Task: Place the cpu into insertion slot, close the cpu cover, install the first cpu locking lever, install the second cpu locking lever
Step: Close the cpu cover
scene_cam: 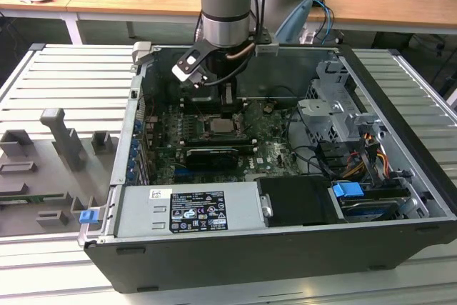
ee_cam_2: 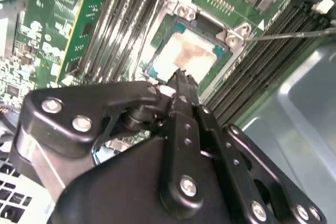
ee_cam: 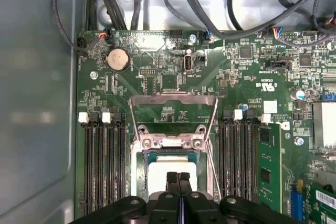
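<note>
Down inside the open case [scene_cam: 400,198], the arm [scene_cam: 227,5] reaches to the socket [ee_cam: 140,153] on the green board [ee_cam: 241,77]. The cpu [ee_cam: 160,169] lies flat in the socket, its pale metal top up; it also shows in the second wrist view [ee_cam_2: 197,56] and, small, in the exterior view [scene_cam: 218,126].

The jaws are pressed together, with nothing visible between them. The black fingertips [ee_cam: 172,178] hang over the socket at the cpu's near edge, and in the second wrist view one narrow tip [ee_cam_2: 181,77] lies at the rim of the metal top. Whether they touch the cpu, I cannot tell.

The cover [ee_cam: 173,98] is swung open. It lies back from the socket on its two hinge screws, and bare board shows through its square window. A thin wire lever [ee_cam_2: 289,34] sticks out from one corner of the socket, clear of the cover.

Memory slots [ee_cam: 102,166] run along both sides of the socket. A round coin cell [ee_cam: 118,60] sits beyond the open cover. The case rests on a ribbed grey surface [scene_cam: 64,76].
</note>
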Robot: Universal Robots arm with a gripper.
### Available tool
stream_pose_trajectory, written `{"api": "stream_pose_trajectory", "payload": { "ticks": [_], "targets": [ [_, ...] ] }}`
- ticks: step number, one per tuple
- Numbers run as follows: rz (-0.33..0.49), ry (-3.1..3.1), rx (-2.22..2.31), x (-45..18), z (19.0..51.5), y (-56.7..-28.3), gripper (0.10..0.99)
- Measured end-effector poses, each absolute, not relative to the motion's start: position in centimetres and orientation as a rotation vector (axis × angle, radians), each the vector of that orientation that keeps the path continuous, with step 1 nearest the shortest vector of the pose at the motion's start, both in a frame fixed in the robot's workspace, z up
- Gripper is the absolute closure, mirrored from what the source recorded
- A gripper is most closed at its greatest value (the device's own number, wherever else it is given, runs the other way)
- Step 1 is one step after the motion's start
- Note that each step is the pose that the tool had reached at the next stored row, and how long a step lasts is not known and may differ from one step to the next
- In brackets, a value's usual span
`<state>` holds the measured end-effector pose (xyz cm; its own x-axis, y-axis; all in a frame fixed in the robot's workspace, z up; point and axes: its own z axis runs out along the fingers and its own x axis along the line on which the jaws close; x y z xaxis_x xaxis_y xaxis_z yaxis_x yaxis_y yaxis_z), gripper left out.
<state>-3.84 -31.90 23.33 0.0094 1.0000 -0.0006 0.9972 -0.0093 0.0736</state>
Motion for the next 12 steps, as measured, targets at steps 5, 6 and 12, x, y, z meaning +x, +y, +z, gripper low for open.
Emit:
{"api": "stream_pose_trajectory", "payload": {
  "ticks": [5,6,12],
  "targets": [
    [0.079,2.173,2.193,-3.86,23.77,-31.86,0.980],
    [0.079,2.173,2.193,-3.86,23.83,-31.85,0.980],
    [0.079,2.173,2.193,-3.86,24.05,-31.79,0.980]
  ]
}}
